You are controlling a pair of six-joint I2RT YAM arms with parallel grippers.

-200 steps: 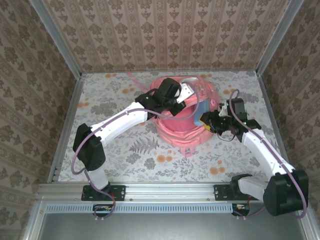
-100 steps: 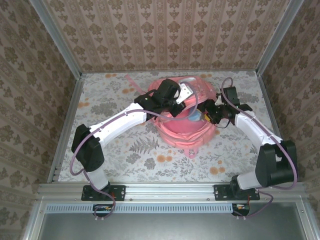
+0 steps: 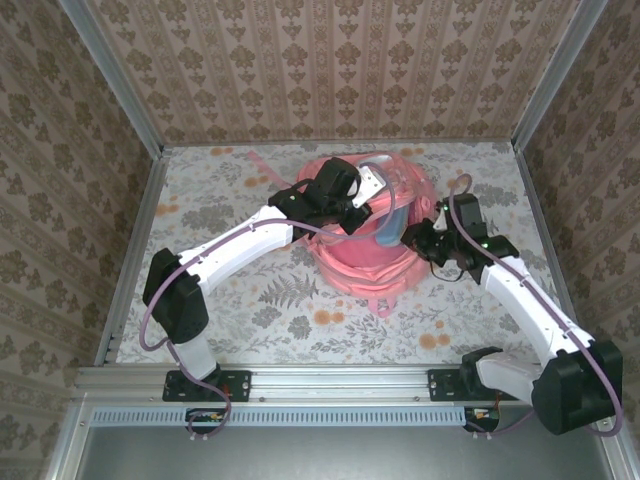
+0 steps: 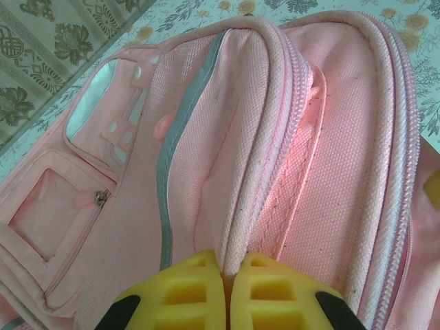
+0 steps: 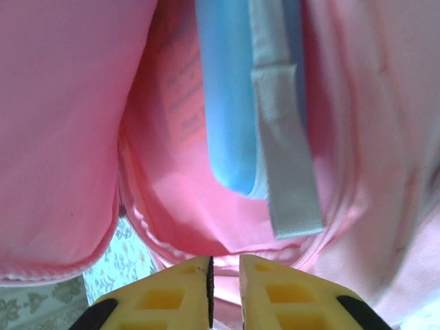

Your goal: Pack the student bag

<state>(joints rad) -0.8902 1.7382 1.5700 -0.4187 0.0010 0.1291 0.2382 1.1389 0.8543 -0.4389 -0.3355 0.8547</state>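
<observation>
The right gripper point(image 5: 225, 265) sits beside the large soft pink fabric student bag point(image 3: 360, 262), fingers nearly together; I cannot tell whether it grips anything. The left gripper point(image 4: 227, 265) pinches the bag's zipped edge. The bag lies on the floral-printed table point(image 3: 230, 300), with damask-papered walls point(image 3: 300, 70) behind it.

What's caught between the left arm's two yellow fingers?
A raised seam of the large soft pink fabric backpack, pinched in the left gripper, seen in the left wrist view.
</observation>
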